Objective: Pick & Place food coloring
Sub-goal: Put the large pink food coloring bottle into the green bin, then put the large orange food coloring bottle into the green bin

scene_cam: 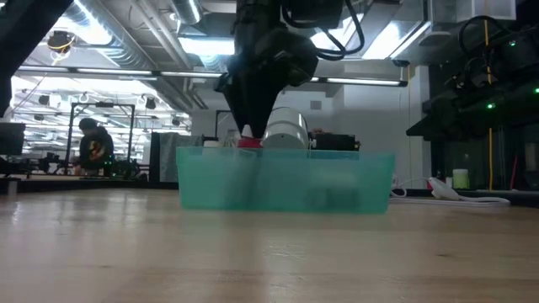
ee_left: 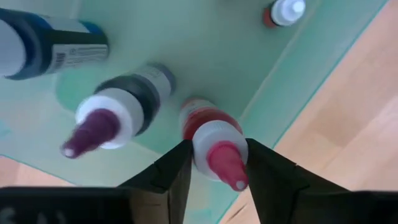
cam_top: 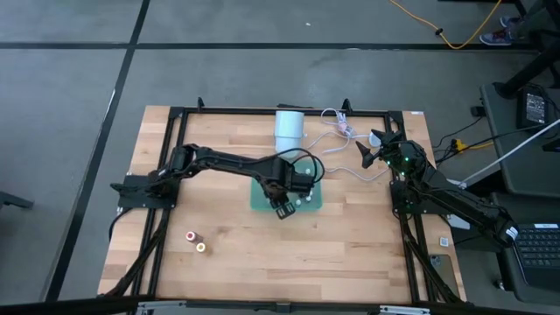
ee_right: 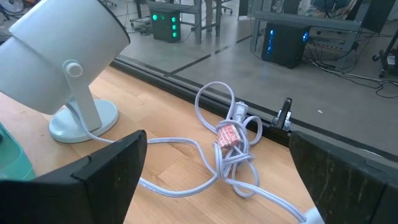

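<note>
- Red-capped bottle [ee_left: 214, 146]: small plastic dropper bottle, red body, white collar, pink nozzle; stands in the green tray [cam_top: 259, 199] near its wall at 6 o'clock, between the fingers of the left gripper [cam_top: 283, 210].
- Left gripper: jaws flank the white collar closely; contact looks slight, and whether they are pinching or letting go cannot be told.
- Other bottles in the tray: purple-tipped bottle [ee_left: 118, 115], blue-labelled bottle [ee_left: 46, 43], white-tipped bottle [ee_left: 283, 12].
- Two bottles [cam_top: 195, 241] remain on the table [cam_top: 350, 254], at 7 o'clock from the tray.
- Handling, judged: very light, stiff but smooth plastic, narrow base, tips easily; best taken at the collar or upper body.
- Right gripper [ee_right: 217, 186]: jaws wide apart, empty, parked at 3 o'clock by the cable [ee_right: 227, 140].
</note>
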Tool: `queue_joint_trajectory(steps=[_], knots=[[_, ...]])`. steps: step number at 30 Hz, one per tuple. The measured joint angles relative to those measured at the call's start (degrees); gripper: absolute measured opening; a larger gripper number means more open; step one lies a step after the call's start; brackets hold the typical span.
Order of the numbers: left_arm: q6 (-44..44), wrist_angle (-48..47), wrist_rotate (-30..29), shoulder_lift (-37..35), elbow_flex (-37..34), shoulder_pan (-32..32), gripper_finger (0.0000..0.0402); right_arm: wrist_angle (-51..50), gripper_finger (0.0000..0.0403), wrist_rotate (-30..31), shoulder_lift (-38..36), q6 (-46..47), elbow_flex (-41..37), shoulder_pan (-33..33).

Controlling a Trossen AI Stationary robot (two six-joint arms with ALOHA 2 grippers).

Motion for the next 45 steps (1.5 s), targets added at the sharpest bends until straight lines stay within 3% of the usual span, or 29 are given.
queue_joint_trajectory(steps=[16,31,41,45], knots=[[-0.9,-1.8,0.8,-0.2,-0.1,0.2,0.0146,0.0,0.0393,0.0,0.0,0.0,0.0,0.0],[-3.7,-4.5,-1.8,-4.6,-0.2,-0.3,0.0261,0.0,0.0393,-0.5,0.0,0.0,0.0,0.0],[-6.7,-8.5,-3.3,-9.0,-0.2,-4.4,0.0263,0.0,0.0393,-0.5,0.0,0.0,0.0,0.0],[-8.7,-6.6,-3.8,-12.9,-4.6,-7.1,0.0263,0.0,0.0393,-0.5,0.0,0.0,0.0,0.0]])
